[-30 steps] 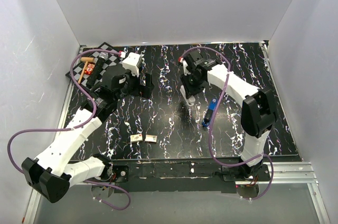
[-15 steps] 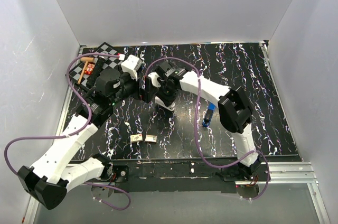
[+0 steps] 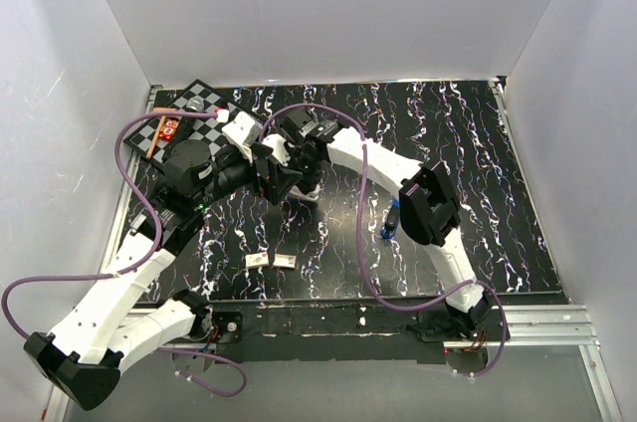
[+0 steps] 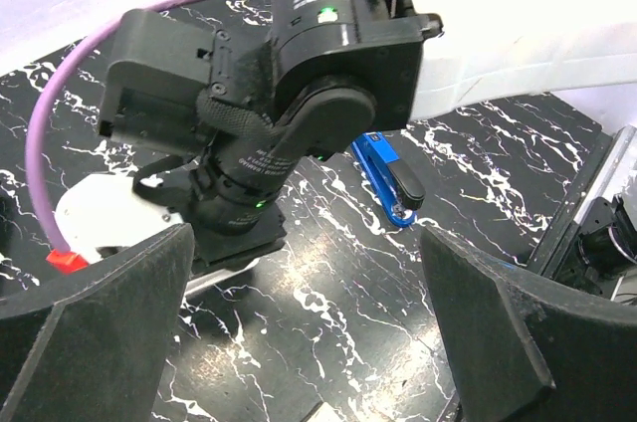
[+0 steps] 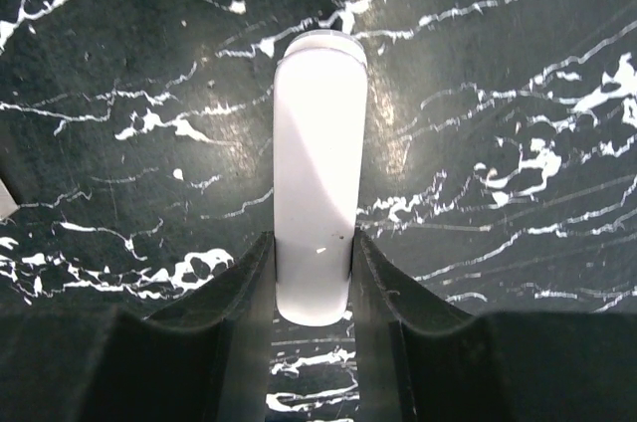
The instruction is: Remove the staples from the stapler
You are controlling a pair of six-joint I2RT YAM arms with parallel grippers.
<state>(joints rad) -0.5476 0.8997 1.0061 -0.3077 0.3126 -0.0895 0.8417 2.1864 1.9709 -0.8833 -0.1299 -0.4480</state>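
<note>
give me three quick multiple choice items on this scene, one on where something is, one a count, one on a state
1. Where does the blue tool lie?
A on the checkered board
B on the black marbled table
C held up in the air

2. How many small tan-and-white boxes are on the table?
A two
B one
C four

3. How is the right pincer?
A wide open and empty
B out of view
C closed on a white object

Answers: 1 B, the top view shows it resting on the marbled surface. 2 A, two lie side by side near the front edge. 3 C, the right wrist view shows it clamping the white object from both sides.
</note>
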